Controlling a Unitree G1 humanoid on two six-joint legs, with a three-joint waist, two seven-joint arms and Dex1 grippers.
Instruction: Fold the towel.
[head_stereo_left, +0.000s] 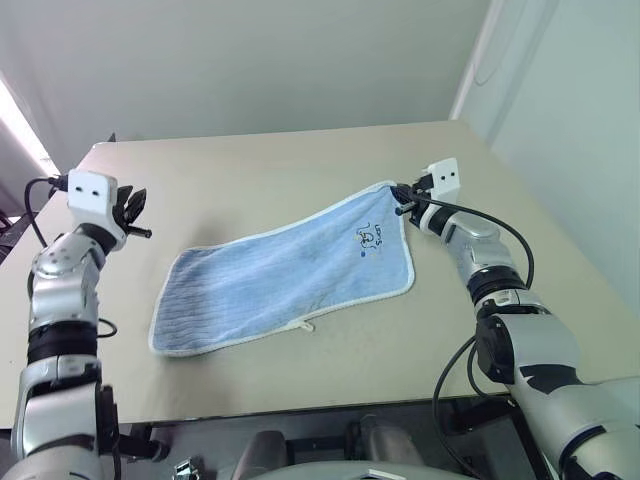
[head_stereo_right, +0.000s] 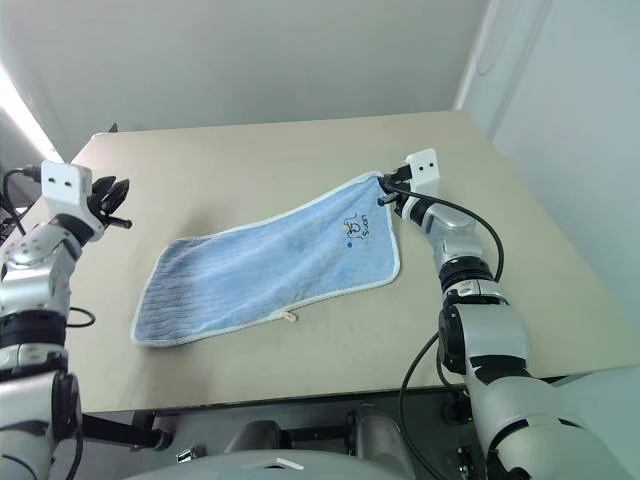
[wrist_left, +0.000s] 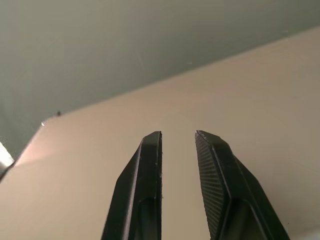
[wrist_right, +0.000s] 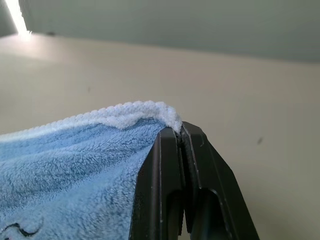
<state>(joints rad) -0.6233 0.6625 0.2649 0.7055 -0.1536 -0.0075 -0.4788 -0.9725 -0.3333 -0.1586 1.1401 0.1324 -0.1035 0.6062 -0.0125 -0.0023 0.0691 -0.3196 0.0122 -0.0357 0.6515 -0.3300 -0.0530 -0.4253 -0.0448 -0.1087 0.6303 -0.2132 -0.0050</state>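
A broad beige tabletop (head_stereo_left: 300, 170) is seen from above, set against a pale wall. Across its middle the towel (head_stereo_left: 285, 275) is spread, a light-blue terry cloth edged in white piping. Most of the cloth is laid flat on the tabletop, with its long axis running diagonally from the near left toward the far right. The far right corner is raised off the surface, so the cloth slopes up toward it. A small dark embroidered mark (head_stereo_left: 371, 238) is found near that raised corner, and a little white loop tag (head_stereo_left: 306, 325) is seen sticking out from the near long edge.

The raised corner is pinched by the right claw (head_stereo_left: 402, 198), whose two black fingers are pressed together on the white piping; in the right wrist view the piped edge is seen clamped at the very tips (wrist_right: 179, 131). The left claw (head_stereo_left: 133, 207) is held above the tabletop, well apart from the towel's left end and past its far left corner. Its fingers (wrist_left: 145, 170) are parted by a narrow gap and nothing is held between them; bare tabletop is seen beyond them in the left wrist view.
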